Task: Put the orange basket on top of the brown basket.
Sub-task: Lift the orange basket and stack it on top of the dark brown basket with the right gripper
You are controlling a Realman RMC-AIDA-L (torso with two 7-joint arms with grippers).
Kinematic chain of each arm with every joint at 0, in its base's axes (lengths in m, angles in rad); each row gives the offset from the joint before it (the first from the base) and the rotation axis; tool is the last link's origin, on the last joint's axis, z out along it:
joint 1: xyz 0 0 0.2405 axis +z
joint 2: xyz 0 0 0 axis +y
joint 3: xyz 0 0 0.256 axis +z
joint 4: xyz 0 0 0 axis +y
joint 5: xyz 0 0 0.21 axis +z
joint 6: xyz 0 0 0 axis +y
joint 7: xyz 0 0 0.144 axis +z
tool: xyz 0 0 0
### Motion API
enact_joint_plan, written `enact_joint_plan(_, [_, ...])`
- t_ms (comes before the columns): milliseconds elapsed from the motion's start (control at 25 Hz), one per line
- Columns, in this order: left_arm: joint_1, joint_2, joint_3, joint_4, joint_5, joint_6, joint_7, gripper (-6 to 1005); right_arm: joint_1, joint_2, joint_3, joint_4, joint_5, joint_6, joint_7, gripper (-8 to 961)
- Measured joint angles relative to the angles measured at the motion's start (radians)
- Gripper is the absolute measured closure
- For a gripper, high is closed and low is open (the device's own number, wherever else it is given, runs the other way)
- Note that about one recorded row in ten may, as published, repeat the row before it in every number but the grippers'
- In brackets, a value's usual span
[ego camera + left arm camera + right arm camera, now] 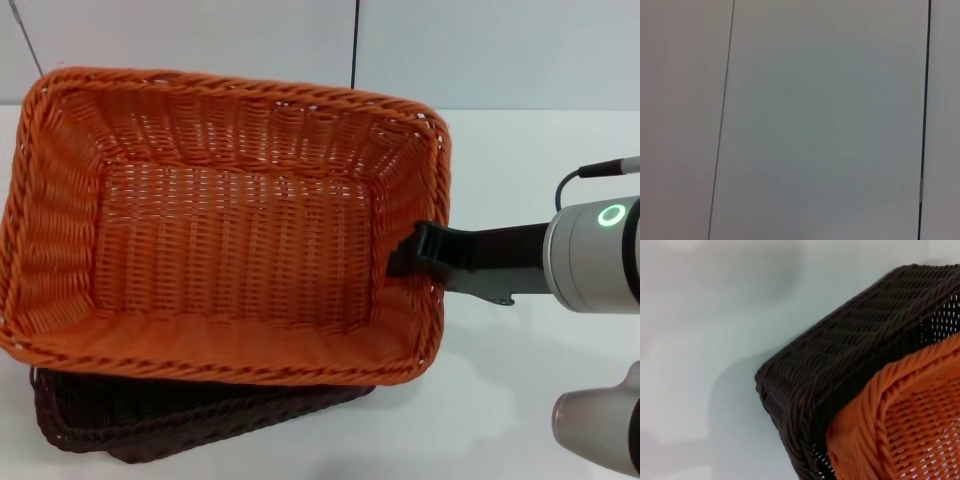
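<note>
The orange basket (pixel 220 220) fills the left and middle of the head view, tilted and lying over the brown basket (pixel 150 420), whose edge shows beneath its near side. My right gripper (pixel 417 262) reaches in from the right and is shut on the orange basket's right rim, one black finger (pixel 408 255) inside the wall. In the right wrist view a corner of the brown basket (pixel 840 370) wraps around a corner of the orange basket (pixel 905 415). I cannot tell whether the two touch. My left gripper is out of view.
The baskets are on a white table (pixel 500 400). A grey part of the right arm (pixel 600 430) shows at the near right. A white wall with a dark vertical seam (pixel 355 45) stands behind. The left wrist view shows only a pale surface with thin lines (pixel 722 120).
</note>
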Motion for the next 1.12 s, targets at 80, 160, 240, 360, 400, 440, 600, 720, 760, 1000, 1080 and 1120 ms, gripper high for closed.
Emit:
enact_joint_plan(80, [-0.002, 0.000, 0.008, 0.000, -0.008, -0.006, 0.000, 216, 0.003, -0.002, -0.001, 0.012, 0.000, 0.004, 0.000, 820])
enact_joint_plan(160, [-0.002, 0.000, 0.015, 0.000, -0.013, -0.009, 0.000, 216, 0.006, -0.003, 0.000, 0.021, -0.002, 0.007, 0.000, 820])
enact_joint_plan(240, [-0.002, 0.000, 0.018, 0.000, -0.015, -0.010, 0.000, 216, 0.006, -0.003, 0.002, 0.025, -0.002, 0.009, 0.000, 819])
enact_joint_plan(360, [0.000, 0.000, 0.023, 0.000, -0.018, -0.010, 0.000, 216, 0.013, -0.007, 0.000, 0.039, 0.000, 0.011, 0.000, 817])
enact_joint_plan(400, [0.001, 0.000, 0.026, 0.000, -0.020, -0.010, 0.000, 216, 0.016, -0.009, -0.004, 0.046, 0.000, 0.012, 0.000, 816])
enact_joint_plan(440, [0.001, 0.000, 0.026, 0.000, -0.020, -0.010, 0.000, 216, 0.019, -0.012, -0.008, 0.050, 0.001, 0.012, 0.000, 815])
enact_joint_plan(600, [0.008, -0.001, 0.035, -0.008, -0.022, -0.010, 0.000, 216, 0.024, -0.017, -0.024, 0.063, 0.004, 0.013, 0.005, 811])
enact_joint_plan(720, [0.010, -0.002, 0.040, -0.008, -0.022, -0.009, 0.000, 216, 0.020, -0.019, -0.030, 0.068, 0.005, 0.014, 0.011, 809])
enact_joint_plan(760, [0.010, -0.002, 0.041, -0.008, -0.023, -0.009, 0.000, 216, 0.016, -0.020, -0.033, 0.069, 0.005, 0.014, 0.014, 808])
enact_joint_plan(1000, [0.010, -0.002, 0.048, -0.009, -0.024, -0.009, 0.000, 217, -0.010, -0.028, -0.044, 0.048, 0.007, 0.023, 0.049, 802])
enact_joint_plan(1080, [0.008, -0.002, 0.049, -0.009, -0.024, -0.009, 0.000, 217, -0.022, -0.030, -0.045, 0.035, 0.007, 0.024, 0.051, 762])
enact_joint_plan(1120, [0.006, -0.002, 0.049, -0.009, -0.024, -0.010, 0.000, 217, -0.027, -0.030, -0.045, 0.027, 0.007, 0.024, 0.052, 724])
